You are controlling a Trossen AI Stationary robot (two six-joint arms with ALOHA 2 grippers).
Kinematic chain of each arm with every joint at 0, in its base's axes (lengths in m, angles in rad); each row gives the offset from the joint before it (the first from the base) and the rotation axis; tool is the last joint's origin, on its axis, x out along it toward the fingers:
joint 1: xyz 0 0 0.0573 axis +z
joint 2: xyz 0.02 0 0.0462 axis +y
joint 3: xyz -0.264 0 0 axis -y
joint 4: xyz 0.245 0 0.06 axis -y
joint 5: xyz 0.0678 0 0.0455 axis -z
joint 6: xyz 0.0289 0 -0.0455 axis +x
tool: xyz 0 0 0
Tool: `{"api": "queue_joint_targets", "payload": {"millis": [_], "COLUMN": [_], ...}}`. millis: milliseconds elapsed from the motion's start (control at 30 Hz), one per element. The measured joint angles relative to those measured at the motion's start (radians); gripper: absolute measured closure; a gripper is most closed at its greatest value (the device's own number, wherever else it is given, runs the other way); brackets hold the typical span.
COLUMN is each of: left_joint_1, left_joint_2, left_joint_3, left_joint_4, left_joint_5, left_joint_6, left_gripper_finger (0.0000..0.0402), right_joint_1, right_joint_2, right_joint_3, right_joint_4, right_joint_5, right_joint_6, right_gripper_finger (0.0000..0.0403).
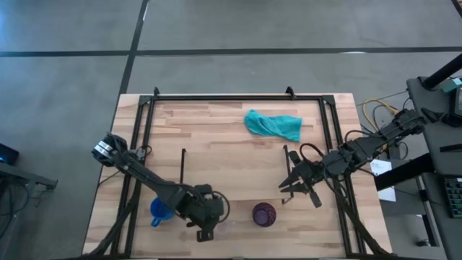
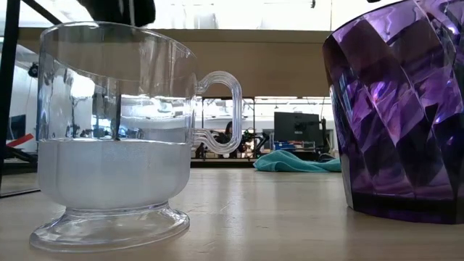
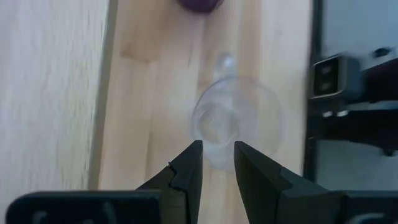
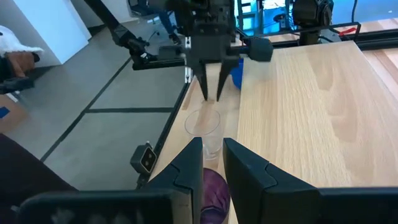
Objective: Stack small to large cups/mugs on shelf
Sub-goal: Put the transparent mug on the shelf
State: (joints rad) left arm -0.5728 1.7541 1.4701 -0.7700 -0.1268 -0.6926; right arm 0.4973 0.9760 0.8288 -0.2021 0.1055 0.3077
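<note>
At the worktop's near edge, your left pincer [image 3: 216, 163], narrowly spread, hovers over the clear glass cup [image 3: 236, 121]: lower, then pinch its rim.

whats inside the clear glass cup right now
Nothing solid shows inside the clear glass cup; the low view sees straight through it, though its lower half looks cloudy. The left gripper hangs just above its rim, slightly open. The rim's near side is partly hidden behind the fingers.

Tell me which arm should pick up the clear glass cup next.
The left. The left gripper hangs directly above the clear glass cup, fingers slightly apart over its rim. The right gripper sits farther off, past the purple cup.
</note>
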Motion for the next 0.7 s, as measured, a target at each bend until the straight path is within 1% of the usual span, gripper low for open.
{"api": "queue_joint_targets", "payload": {"millis": [200, 400, 500, 700], "left_joint_1": [-0.002, -0.018, -0.030, -0.076], "left_joint_2": [-0.037, -0.037, -0.031, -0.031], "left_joint_3": [0.029, 0.042, 0.042, 0.042], "left_joint_4": [0.001, 0.005, 0.007, 0.072], "left_joint_5": [-0.003, -0.001, 0.016, 0.024], "left_joint_6": [-0.001, -0.002, -0.010, -0.059], "left_gripper_finger": [0.0324, 0.0324, 0.0324, 0.0324], "right_joint_1": [0.000, 0.000, 0.000, 0.000], "right_joint_2": [0.000, 0.000, 0.000, 0.000], "right_joint_3": [0.000, 0.000, 0.000, 0.000], "right_joint_4": [-0.001, -0.003, -0.003, -0.004], "right_joint_5": [0.000, 0.000, 0.000, 0.000], "right_joint_6": [0.000, 0.000, -0.001, -0.002], "right_gripper_finger": [0.0344, 0.0344, 0.0344, 0.0344]}}
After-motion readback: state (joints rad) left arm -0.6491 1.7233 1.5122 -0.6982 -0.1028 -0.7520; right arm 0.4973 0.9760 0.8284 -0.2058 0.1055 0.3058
